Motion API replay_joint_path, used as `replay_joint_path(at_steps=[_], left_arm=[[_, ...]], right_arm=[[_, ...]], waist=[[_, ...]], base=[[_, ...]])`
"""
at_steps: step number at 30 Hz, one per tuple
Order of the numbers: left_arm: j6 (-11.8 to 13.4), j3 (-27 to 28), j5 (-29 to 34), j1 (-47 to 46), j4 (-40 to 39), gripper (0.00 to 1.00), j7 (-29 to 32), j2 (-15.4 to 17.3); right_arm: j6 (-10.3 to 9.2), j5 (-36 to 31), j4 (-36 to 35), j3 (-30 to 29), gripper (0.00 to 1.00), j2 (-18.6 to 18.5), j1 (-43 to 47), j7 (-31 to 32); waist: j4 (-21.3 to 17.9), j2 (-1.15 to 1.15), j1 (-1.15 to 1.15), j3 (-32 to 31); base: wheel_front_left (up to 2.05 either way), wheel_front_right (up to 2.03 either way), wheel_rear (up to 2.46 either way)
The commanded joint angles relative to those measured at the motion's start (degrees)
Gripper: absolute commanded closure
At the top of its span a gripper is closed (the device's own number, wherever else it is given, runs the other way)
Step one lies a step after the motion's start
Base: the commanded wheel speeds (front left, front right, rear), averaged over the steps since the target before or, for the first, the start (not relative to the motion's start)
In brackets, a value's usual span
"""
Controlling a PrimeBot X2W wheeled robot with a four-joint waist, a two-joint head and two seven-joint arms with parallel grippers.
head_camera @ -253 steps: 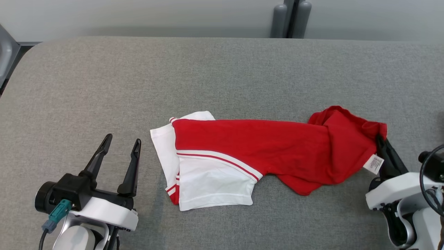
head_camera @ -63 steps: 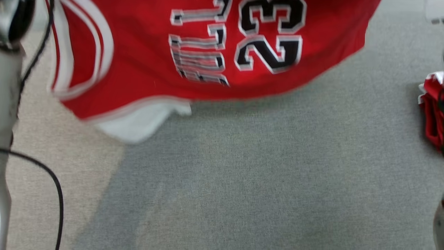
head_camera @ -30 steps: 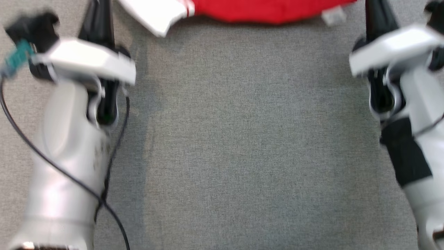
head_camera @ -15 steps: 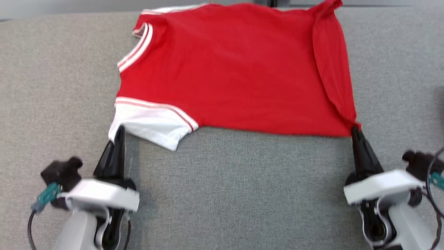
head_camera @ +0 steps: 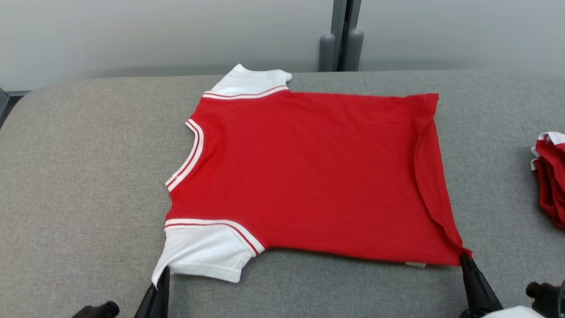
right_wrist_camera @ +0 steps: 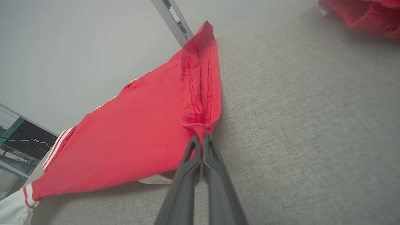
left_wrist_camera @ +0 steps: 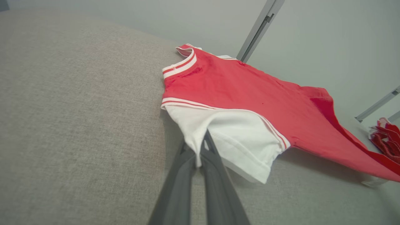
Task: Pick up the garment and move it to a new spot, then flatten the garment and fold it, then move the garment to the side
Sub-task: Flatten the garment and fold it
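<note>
My left pincer (left_wrist_camera: 199,146) grips the garment (head_camera: 309,176) at 7 o'clock, my right pincer (right_wrist_camera: 200,139) at 5 o'clock; an uneven tug could wrinkle it.

A grey cloth-covered table (head_camera: 79,145) stretched wide below a pale wall (head_camera: 132,35). Behind its far edge a dark post (head_camera: 343,26) stood upright, with two grey cylinders (head_camera: 327,52) at its foot, one on each side. Near the table's right edge lay a crumpled red-and-white pile (head_camera: 549,176) of cloth.
</note>
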Motion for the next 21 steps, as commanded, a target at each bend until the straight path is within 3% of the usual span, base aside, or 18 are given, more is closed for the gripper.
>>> replay_joint_path(at_steps=[1,12,21], left_arm=[[0.7,-0.1,-0.2,1.8,-1.5,1.0,0.5,0.4],[3.5,-3.5,0.4,14.2,-12.4,1.0,8.6,2.4],[4.0,-3.8,0.0,13.8,-15.6,1.0,10.3,3.0]], right_arm=[[0.03,-0.4,-0.8,-0.9,1.0,0.0,1.9,0.7],[0.03,-4.8,-8.7,-8.2,1.0,2.5,13.3,7.3],[0.03,-4.8,-12.6,-10.5,1.0,3.7,15.2,10.5]], waist=[[0.7,0.0,0.0,-2.1],[3.3,0.0,0.0,-5.8],[3.6,0.0,0.0,-4.6]], base=[[0.0,0.0,0.0],[0.0,0.0,0.0],[0.0,0.0,0.0]])
